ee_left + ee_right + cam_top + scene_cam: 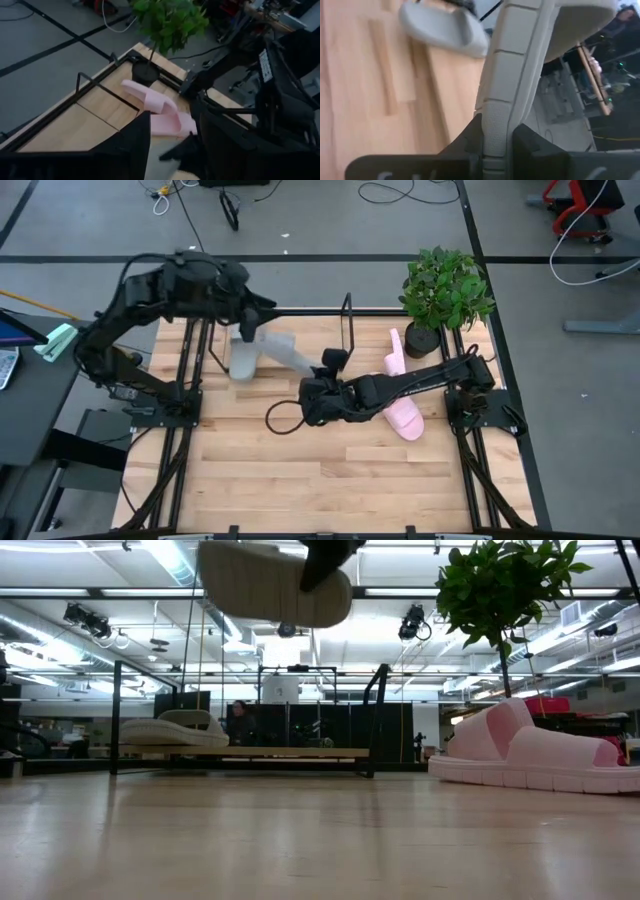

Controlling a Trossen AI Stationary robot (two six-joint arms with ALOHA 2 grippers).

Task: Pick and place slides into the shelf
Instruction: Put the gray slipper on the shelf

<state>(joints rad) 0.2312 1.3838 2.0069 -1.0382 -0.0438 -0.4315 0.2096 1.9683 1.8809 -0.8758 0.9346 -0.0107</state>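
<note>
A grey slide [287, 352] is gripped by its edge in the right hand [496, 145] and held lifted above the counter [330, 480], near the middle (the fingers are pinched narrowly on the sole). The other grey slide [243, 358] is seen on the shelf [349, 327] below the left hand [243, 330], whose fingers are parted. The two pink slides [402, 412] are left on the counter beside a potted plant [446, 292].

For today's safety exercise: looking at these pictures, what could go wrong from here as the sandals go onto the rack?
1. The right gripper pinches the grey sandal only by its edge, lifted off the table; it might slip.
2. The left gripper hangs close by, so the arms could bump.
3. The pink sandals lie near the plant.
</note>
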